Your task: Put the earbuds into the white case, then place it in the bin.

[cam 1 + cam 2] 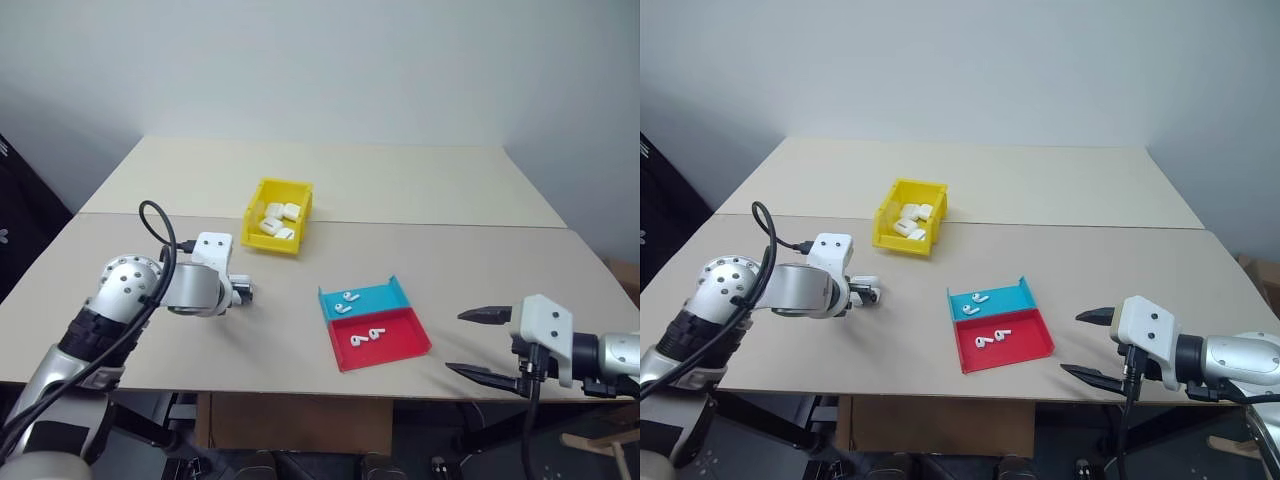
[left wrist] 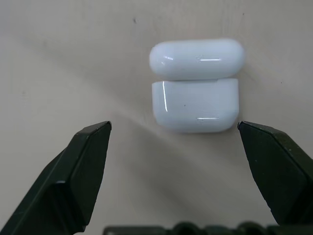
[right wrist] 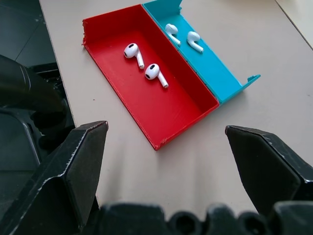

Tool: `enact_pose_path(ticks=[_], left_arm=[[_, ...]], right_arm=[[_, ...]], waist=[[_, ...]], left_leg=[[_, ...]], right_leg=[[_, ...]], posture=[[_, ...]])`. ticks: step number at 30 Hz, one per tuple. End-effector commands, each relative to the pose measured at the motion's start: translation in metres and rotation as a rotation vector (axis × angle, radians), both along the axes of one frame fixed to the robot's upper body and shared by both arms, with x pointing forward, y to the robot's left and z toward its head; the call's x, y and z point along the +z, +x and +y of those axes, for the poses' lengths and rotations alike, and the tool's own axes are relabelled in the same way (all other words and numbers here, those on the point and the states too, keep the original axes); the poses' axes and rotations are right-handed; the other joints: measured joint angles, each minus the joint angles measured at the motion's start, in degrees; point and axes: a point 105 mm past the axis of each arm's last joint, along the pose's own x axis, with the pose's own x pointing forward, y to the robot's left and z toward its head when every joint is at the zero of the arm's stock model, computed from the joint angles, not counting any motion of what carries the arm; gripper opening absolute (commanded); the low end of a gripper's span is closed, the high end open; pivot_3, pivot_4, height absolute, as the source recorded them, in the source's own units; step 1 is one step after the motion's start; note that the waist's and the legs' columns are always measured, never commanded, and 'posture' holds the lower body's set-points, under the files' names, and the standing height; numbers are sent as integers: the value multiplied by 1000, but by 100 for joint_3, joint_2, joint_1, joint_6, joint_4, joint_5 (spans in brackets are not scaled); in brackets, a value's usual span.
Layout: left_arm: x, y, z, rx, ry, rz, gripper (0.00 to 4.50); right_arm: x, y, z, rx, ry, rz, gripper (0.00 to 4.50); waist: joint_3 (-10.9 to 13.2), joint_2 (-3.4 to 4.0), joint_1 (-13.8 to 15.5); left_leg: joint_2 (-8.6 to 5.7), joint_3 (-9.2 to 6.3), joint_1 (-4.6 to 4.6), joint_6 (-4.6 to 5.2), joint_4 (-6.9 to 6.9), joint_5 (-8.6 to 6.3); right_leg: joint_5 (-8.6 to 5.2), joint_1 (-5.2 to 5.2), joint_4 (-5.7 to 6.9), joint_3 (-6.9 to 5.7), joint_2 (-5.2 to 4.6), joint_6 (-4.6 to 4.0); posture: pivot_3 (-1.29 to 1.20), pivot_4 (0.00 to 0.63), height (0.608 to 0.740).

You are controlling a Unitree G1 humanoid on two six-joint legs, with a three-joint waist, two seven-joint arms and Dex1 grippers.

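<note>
The desk [image 1: 420, 190] is a matte beige board with a seam running across it. Under my left wrist lies the white case [image 2: 195, 85], glossy smooth plastic with rounded corners and highlights along its edges; its lid is flipped open, so lid and body sit side by side as two rounded lozenges. In the head view it is at centre left of the frame, tucked at the tip of my left end effector [image 2: 173, 129] and mostly hidden there.

The bin [image 1: 278, 215] is bright yellow hard plastic, boxy with tall walls, in the upper middle of the frame, with several small white cases piled inside. Lower, right of centre, a shallow teal tray [image 1: 388, 294] and a shallow red tray [image 1: 405, 345] sit side against side, both thin-walled and matte. The earbuds [image 3: 145, 62] are tiny, glossy white with short stems: two lie in the red tray, two more in the teal one.

My left end effector is spread wide, its dull black wedge-shaped fingers either side of the case, holding nothing; I cannot tell whether it touches the case. My right end effector [image 1: 478, 345], at the lower right of the frame, is also spread wide and empty, pointed toward the trays and apart from them.
</note>
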Motion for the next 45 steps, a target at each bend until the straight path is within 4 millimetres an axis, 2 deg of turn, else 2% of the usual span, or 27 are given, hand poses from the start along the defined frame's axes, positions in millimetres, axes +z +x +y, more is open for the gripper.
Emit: enact_pose_path(ticks=[1, 3, 7, 9, 13, 17, 32, 35, 39, 45], left_arm=[[6, 6, -3, -12, -24, -18, 4500], [4, 7, -3, -33, 7, -20, 4500], [-1, 10, -6, -24, -41, -2, 4500], [-1, 13, -4, -25, 0, -15, 4500], [-6, 16, -8, -16, -63, 12, 4500], [-6, 18, -7, -11, -8, -7, 4500], [-15, 18, -12, -33, -19, 33, 4500], [-17, 17, -13, -35, -16, 43, 3932], [-20, 15, -14, -29, -21, 43, 2777], [-12, 18, -12, -17, -16, -5, 2770]], right_arm=[[10, 0, -1, -18, -2, -47, 4460], [10, 0, -2, -23, -3, -48, 4460], [10, 1, -2, -31, -4, -48, 4460], [9, 1, -2, -32, -6, -47, 4460], [8, 0, -2, -34, -9, -45, 4460], [8, -1, -2, -38, -12, -42, 4460], [3, -4, -2, -41, -35, -35, 4460], [3, -3, -2, -41, -36, -35, 4500], [2, -2, -2, -41, -38, -33, 4500], [1, 0, -2, -40, -39, -35, 4500]], waist=[[0, 0, -5], [0, -1, -8], [1, -1, -5], [1, -2, -3], [1, -2, -2], [1, -2, -3], [0, -1, 0], [0, -1, 0], [0, -1, -12], [0, -1, -21]], left_leg=[[0, 0, -1, 0, -1, 0], [0, 0, -3, -1, -1, 0], [0, 0, -4, -1, -2, -1], [0, 0, -4, -1, -1, -1], [0, 0, -3, -1, -2, -1], [0, -1, -2, -1, -2, -1], [-2, -5, 9, -3, -1, 1], [-4, -5, 6, -3, -1, 0], [-4, -6, 4, -3, -1, 0], [-4, -7, 4, -3, -2, 0]], right_leg=[[1, -1, -1, 0, 0, 2], [2, -3, -3, 0, 0, 4], [3, -3, -4, 0, 0, 6], [3, -3, -4, 0, 0, 6], [3, -2, -5, 0, 0, 7], [8, 0, -6, -1, -1, 16], [9, 23, -31, -5, -1, 14], [12, 28, -42, -4, -2, 17], [20, 28, -47, -5, -3, 33], [33, 26, -49, -5, -2, 51]], posture=[[0, 150, 740], [0, 150, 740], [0, 150, 740], [0, 150, 740], [0, 150, 740], [0, 150, 740], [0, 150, 740], [0, 150, 740], [0, 150, 740], [0, 150, 740]])
